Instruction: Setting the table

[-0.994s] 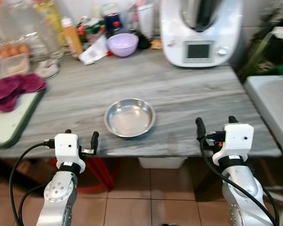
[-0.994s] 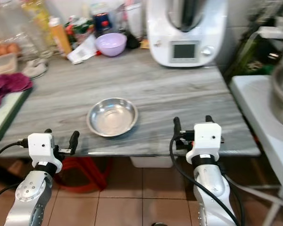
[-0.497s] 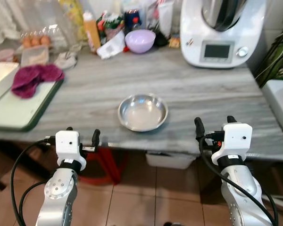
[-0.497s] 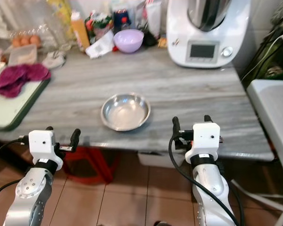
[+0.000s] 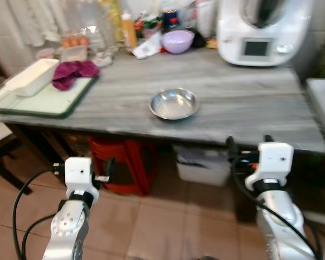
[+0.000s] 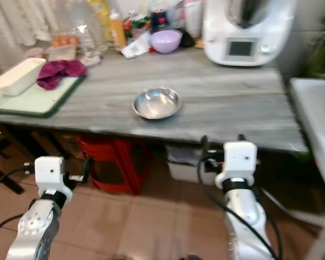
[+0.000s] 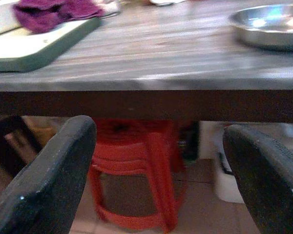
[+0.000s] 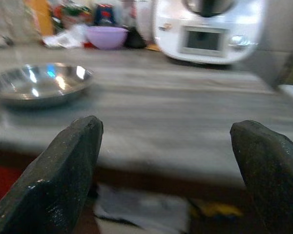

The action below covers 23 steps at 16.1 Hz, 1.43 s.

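Grey-veined stone table (image 5: 244, 103): long slab, front edge facing robot, red stool (image 5: 122, 162) tucked beneath. Risk: arms held little above slab level; any dip on the way forward liable to strike edge.

White kitchen machine (image 5: 257, 30): upright at far right corner. Risk: clipped by right arm on a wide swing across the top.

Green tray (image 5: 38, 100): flat on left end of table, carrying white dish (image 5: 31, 77) and purple cloth (image 5: 73, 71). Risk: overhanging corner nudged by left arm if swung close to that edge.

Steel bowl (image 5: 174, 103): task item, near middle of table, upright, apparently empty, well apart from both grippers. Risk: smooth, shallow, low-rimmed; likely to skate on polished stone or slip from two thin fingers if pinched at rim off-centre.

Lilac bowl (image 5: 177, 40): at back among bottles and packets. Risk: clutter toppled by over-reach past steel bowl.

Left gripper (image 7: 156, 170): fingers spread wide, holding nothing, about level with tabletop, facing stool.

Right gripper (image 8: 171, 170): fingers spread wide, holding nothing, about level with tabletop, steel bowl ahead toward the left. Risk: views soft with blur; reach judged on such frames likely to miss rim.
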{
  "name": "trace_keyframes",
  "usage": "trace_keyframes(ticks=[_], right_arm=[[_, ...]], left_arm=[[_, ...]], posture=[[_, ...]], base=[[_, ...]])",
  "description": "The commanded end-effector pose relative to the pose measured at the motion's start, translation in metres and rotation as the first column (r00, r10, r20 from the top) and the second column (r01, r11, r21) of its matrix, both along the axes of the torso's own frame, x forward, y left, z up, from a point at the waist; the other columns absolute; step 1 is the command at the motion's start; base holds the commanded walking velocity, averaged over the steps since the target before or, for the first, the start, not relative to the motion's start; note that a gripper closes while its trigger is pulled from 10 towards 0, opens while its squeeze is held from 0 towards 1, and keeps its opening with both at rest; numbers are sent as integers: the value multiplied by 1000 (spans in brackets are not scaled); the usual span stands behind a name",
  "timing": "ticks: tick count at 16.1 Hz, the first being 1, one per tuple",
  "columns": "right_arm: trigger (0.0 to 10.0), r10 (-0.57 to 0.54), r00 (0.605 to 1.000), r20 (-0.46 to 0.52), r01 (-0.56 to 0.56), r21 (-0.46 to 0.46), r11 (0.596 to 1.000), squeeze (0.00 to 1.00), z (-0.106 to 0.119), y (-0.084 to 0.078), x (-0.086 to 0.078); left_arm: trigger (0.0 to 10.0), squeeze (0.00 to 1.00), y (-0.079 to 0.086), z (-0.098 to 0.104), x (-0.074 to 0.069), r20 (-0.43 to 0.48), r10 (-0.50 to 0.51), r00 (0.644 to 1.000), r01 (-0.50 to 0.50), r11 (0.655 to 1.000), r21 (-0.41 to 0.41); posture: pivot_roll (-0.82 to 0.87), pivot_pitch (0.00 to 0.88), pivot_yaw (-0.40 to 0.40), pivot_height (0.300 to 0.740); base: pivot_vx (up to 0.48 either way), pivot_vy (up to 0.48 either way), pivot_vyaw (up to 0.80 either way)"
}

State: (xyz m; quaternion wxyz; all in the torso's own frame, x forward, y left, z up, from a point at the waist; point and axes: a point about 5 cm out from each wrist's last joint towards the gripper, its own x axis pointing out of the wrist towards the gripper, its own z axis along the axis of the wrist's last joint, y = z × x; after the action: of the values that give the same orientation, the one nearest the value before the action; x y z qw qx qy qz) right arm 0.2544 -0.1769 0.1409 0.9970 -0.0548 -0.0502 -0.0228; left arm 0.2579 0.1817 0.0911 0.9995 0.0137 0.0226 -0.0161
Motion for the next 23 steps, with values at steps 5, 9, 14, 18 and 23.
trace_keyframes(ticks=[5,9,14,18,23], right_arm=[[10000,-7,1000,-5,7,32,999,0,-1,5,0],[10000,-25,999,-33,26,26,999,0,-4,4,1],[10000,-32,999,-16,31,-12,999,0,-4,3,4],[10000,-5,1000,-8,5,-36,999,0,-3,7,6],[10000,-2,998,-60,2,4,1000,0,-12,10,6]], left_arm=[[10000,0,6,-2,-3,-14,-6,1000,6,1000,21],[10000,0,6,0,-2,-1,-18,1000,18,998,56],[10000,0,1,4,-3,21,-86,996,85,996,24],[10000,0,-2,5,-2,29,-106,994,106,994,11],[10000,0,-6,5,-1,29,-128,991,128,992,-5]], posture=[[-132,95,88,740],[-132,99,91,740],[-132,98,89,740],[-134,97,88,740],[-138,98,90,740]], base=[[-346,0,0],[-135,0,0],[0,0,0],[0,-63,0],[0,-334,0]])
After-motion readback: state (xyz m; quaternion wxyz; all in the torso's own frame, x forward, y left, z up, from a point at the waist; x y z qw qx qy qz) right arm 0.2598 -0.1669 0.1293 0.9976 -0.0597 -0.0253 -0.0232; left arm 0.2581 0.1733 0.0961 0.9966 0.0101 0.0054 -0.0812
